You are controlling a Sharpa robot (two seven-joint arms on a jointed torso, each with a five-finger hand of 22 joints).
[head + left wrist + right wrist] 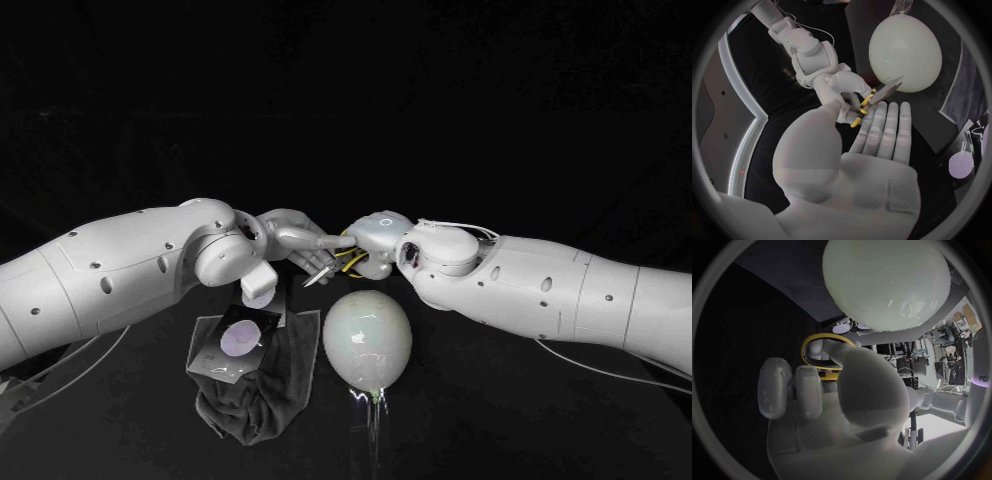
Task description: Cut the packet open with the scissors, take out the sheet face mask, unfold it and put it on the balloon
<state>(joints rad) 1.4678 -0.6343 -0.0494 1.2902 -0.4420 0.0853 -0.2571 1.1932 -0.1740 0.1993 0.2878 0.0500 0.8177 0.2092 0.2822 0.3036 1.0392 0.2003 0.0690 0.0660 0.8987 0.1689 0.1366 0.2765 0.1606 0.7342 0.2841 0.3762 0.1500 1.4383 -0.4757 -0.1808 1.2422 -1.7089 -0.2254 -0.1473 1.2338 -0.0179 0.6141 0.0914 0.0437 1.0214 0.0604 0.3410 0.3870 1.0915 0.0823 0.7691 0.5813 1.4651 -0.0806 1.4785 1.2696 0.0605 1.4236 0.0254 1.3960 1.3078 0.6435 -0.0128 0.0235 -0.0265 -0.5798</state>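
My right hand [372, 243] holds the yellow-handled scissors [346, 261] above the table's middle. In the right wrist view a yellow handle loop [826, 347] sits round one of its fingers. My left hand [296, 243] is held flat and holds nothing. Its straight fingers [882, 129] lie just beside the scissors [869, 102], whose blades point toward the packet. The pale balloon [368, 338] lies on the table in front of both hands. Left of it lies the packet [238, 342], silvery with a lilac round print, flat on a dark cloth [267, 400].
The dark cloth hangs toward the table's near edge. The balloon's knotted neck [372, 398] points toward me. Both forearms slant in from the sides and meet above the packet and balloon.
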